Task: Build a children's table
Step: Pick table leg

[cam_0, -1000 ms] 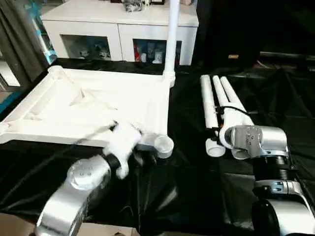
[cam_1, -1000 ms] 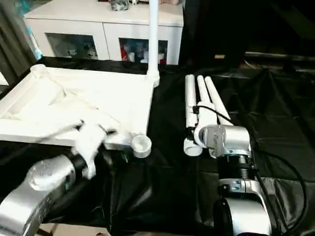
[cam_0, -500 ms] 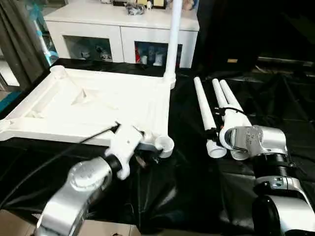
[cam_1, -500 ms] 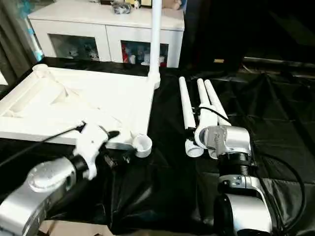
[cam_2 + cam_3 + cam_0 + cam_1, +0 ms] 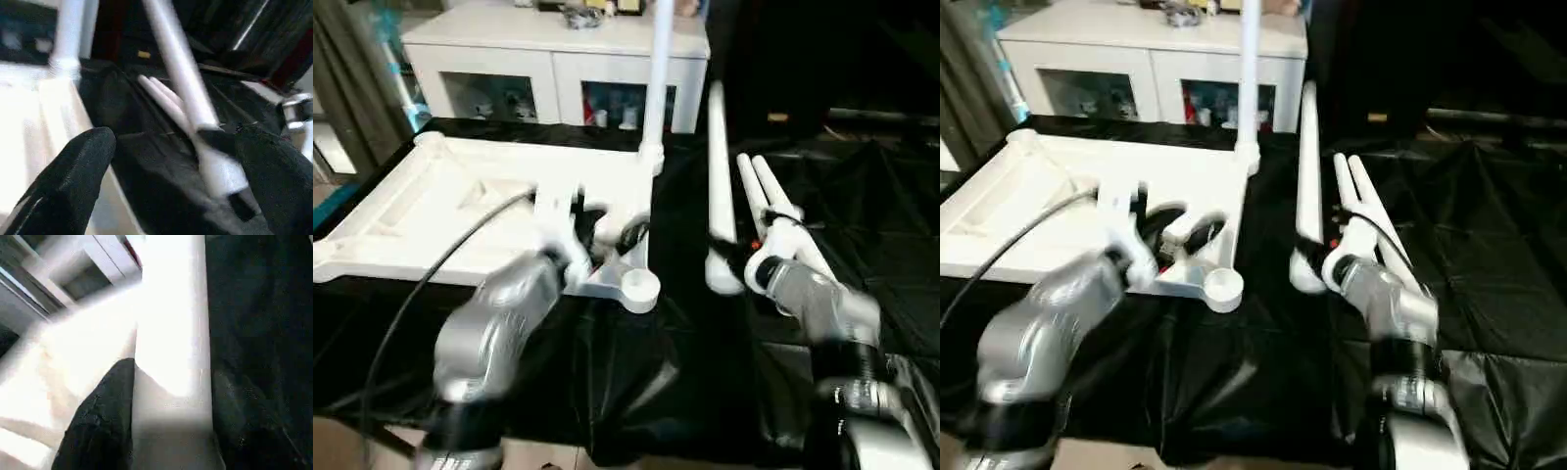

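Note:
The children's table top (image 5: pixel 460 211) lies underside up on the black cloth, with one white leg (image 5: pixel 656 78) standing upright in its far right corner socket. My left gripper (image 5: pixel 605 227) hovers over the top just behind the near right socket (image 5: pixel 638 286). It is open, and its fingers (image 5: pixel 73 181) are spread with nothing between them. My right gripper (image 5: pixel 739 259) is shut on the near end of a second leg (image 5: pixel 717 166), lifted off the cloth with its far end tilted up. In the right wrist view that leg (image 5: pixel 171 333) sits between the black fingers (image 5: pixel 102 416). Two more legs (image 5: pixel 773 201) lie side by side on the cloth.
A white cabinet with glass doors (image 5: pixel 558 59) stands behind the table. Black cloth (image 5: pixel 705 372) covers the work surface to the near edge. A black cable (image 5: pixel 431 274) runs from my left arm across the table top's near rim. A curtain (image 5: pixel 352 88) hangs at the far left.
My left gripper has risen and moved forward over the table top's near right corner, spreading its fingers. My right gripper has lifted one leg off the cloth, far end tilting up.

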`<state>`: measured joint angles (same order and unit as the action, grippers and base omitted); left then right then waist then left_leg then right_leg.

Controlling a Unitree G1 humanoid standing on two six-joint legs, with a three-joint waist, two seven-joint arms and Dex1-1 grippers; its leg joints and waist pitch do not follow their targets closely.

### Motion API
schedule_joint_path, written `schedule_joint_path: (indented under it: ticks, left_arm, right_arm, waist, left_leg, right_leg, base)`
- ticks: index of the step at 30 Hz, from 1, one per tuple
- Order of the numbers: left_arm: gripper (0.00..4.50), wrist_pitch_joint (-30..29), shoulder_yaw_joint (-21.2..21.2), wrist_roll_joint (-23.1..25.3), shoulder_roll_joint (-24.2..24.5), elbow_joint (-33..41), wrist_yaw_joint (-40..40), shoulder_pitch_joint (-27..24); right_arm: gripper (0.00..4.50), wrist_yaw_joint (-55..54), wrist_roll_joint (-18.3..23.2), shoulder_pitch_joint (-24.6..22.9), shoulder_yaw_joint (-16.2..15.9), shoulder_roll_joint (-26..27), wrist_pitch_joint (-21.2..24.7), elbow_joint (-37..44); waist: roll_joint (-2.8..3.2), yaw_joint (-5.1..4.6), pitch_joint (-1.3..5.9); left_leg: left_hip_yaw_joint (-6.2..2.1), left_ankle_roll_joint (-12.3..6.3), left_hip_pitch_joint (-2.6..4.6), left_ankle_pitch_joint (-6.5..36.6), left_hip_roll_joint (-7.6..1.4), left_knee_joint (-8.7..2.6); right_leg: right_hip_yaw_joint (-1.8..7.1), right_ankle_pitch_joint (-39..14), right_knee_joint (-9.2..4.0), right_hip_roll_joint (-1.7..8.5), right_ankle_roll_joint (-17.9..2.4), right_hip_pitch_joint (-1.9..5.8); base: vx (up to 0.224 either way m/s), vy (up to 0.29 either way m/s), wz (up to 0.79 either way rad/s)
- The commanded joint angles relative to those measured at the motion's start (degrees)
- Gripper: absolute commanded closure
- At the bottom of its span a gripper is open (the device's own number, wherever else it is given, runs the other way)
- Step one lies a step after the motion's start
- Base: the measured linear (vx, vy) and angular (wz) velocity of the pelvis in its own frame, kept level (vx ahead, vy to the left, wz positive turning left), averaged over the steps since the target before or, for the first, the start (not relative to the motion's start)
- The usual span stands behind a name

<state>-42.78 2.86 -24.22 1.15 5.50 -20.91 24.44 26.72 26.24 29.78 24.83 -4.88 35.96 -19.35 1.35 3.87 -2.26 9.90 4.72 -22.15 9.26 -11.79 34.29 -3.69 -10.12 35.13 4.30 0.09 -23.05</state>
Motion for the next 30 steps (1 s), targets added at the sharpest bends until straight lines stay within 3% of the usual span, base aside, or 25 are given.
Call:
schedule_joint_path:
  ticks: [1, 3, 5, 6, 11, 17, 21, 25, 30]
  left_arm:
    - [0.00, -1.15, 0.92, -2.06, -0.89, -1.46, 0.26, 1.80]
    - [0.00, -2.13, 2.76, -4.68, -3.07, -3.40, 0.61, 3.96]
    - [0.00, -3.28, 4.55, -6.50, -4.83, -5.50, 1.11, 6.40]
    - [0.00, -3.38, 4.60, -6.78, -4.90, -5.73, 0.96, 6.72]
    - [0.00, -4.86, 7.38, -11.99, -7.22, -6.36, 1.63, 9.08]
    - [0.00, -7.04, 10.26, -17.19, -9.85, -5.91, 2.54, 11.10]
    - [0.00, -8.03, 10.09, -18.56, -9.92, -4.88, 2.12, 10.91]
    - [0.00, -9.81, 10.67, -22.11, -10.46, -3.49, 1.60, 11.06]
    - [0.00, -10.75, 10.86, -24.70, -10.57, -2.74, 1.67, 10.96]
  right_arm:
    - [2.59, 3.65, 5.24, -0.55, 2.17, 0.73, 1.75, 4.27]
    - [2.59, 8.16, 10.72, -3.33, 3.08, 1.65, 3.73, 9.70]
    - [2.59, 12.68, 15.47, -7.52, 1.55, 1.84, 4.04, 15.32]
    - [2.59, 13.90, 16.34, -8.78, 0.75, 1.77, 3.86, 16.67]
    - [2.59, 19.25, 21.32, -14.01, -1.62, 1.27, 8.04, 23.60]
    - [2.59, 21.88, 22.80, -15.39, -4.92, -0.25, 9.52, 25.14]
    - [2.59, 22.33, 22.54, -15.56, -6.07, -0.70, 9.34, 24.87]
    - [2.59, 22.42, 21.75, -15.26, -7.42, -1.24, 9.17, 24.01]
    - [2.59, 22.40, 20.73, -15.17, -9.90, -1.88, 8.38, 23.61]
  waist:
    - [-0.08, 0.41, 3.97]
    - [0.21, 0.65, 4.09]
    - [-0.05, 1.10, 3.92]
    - [0.18, 1.31, 3.95]
    - [-0.08, 1.62, 3.49]
    - [-0.29, 1.59, 2.99]
    - [-0.42, 1.71, 3.06]
    - [-0.60, 1.84, 3.21]
    - [-0.42, 1.93, 3.32]
  left_leg:
    - [-0.15, -1.98, 0.86, 11.40, -0.50, -3.66]
    - [-0.21, -2.93, 0.82, 9.94, -0.63, -3.61]
    - [-0.12, -3.55, 0.74, 10.16, -0.68, -3.67]
    - [-0.18, -3.44, 0.82, 10.39, -0.76, -3.71]
    - [-0.12, -2.41, 0.88, 13.37, -0.62, -3.96]
    - [-0.32, -1.08, 0.94, 16.25, -0.42, -4.19]
    - [-0.43, -1.02, 0.81, 15.60, -0.48, -4.28]
    - [-0.51, -1.03, 0.49, 14.06, -0.65, -4.36]
    - [-0.37, -1.29, 0.46, 12.49, -0.71, -4.32]
  right_leg:
    - [1.87, -9.33, -4.25, 2.52, -9.24, 2.94]
    - [1.74, -6.42, -3.98, 2.56, -10.81, 3.12]
    - [1.72, -6.92, -4.28, 2.67, -11.11, 3.22]
    - [1.71, -7.45, -4.31, 2.77, -11.10, 3.20]
    - [1.68, -16.22, -5.35, 2.90, -8.83, 2.94]
    - [1.47, -25.35, -6.51, 3.07, -5.20, 2.48]
    - [1.48, -25.84, -6.60, 3.05, -3.93, 2.35]
    - [1.51, -23.18, -6.19, 3.11, -4.76, 2.49]
    - [1.68, -19.28, -5.82, 3.02, -5.92, 2.60]
  base:
    - [0.000, 0.000, 0.00]
    - [0.000, 0.000, 0.00]
    - [0.000, 0.000, 0.00]
    - [0.000, 0.000, 0.00]
    - [0.000, 0.000, 0.00]
    - [0.000, 0.000, 0.00]
    - [0.000, 0.000, 0.00]
    - [0.000, 0.000, 0.00]
    - [0.000, 0.000, 0.00]
